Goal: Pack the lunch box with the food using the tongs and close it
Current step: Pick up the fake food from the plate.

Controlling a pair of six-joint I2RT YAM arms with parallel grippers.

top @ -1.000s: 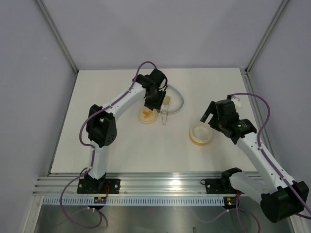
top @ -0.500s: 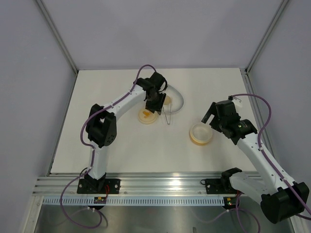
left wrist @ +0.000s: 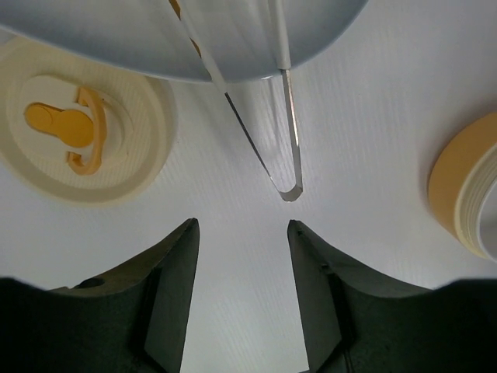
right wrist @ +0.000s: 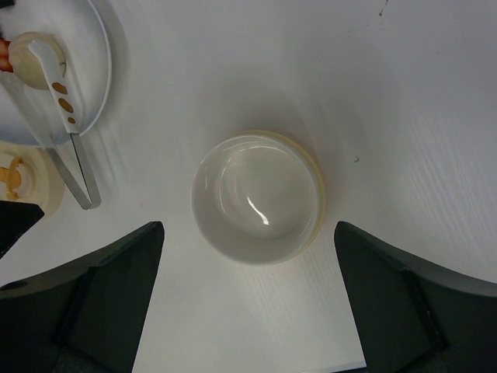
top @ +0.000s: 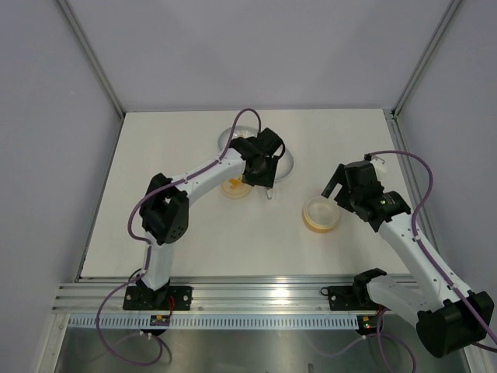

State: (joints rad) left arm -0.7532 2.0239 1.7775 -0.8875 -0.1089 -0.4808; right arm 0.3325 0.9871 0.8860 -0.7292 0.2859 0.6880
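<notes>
Over the last second the left arm has swung its wrist round from above the lid to the near rim of the white dish, and its jaws have spread wider. Left end effector (left wrist: pixel 242 233) now open, nothing between the fingers (left wrist: pixel 175 264), bare worktop (left wrist: pixel 373 93) under the gap. The tongs (left wrist: pixel 290 132) lie free just ahead of the fingertips: joined end down on the worktop, both legs running away and up over the rim of the dish (left wrist: pixel 116 35). In the overhead view they sit in roughly the same spot as before, so it is the arm that moved, not the tool. The lid (left wrist: pixel 116 155), orange mark up, lies ahead and to the left of this end effector; the lunch box shows only at its right edge. Right end effector (right wrist: pixel 248 229) unchanged: spread fully, hanging at a slant over the lunch box (right wrist: pixel 256 194), which sits empty between and below its fingers, touching neither. A pale round piece of food (right wrist: pixel 27 66) rests on the dish, far off to that end effector's upper left, by the tongs' tips. Reading: this looks like a re-aim at the tongs' joined end, though a fresh release cannot be ruled out. Nothing packed yet; the tongs must be gripped first, and they look thin and likely to skid.
</notes>
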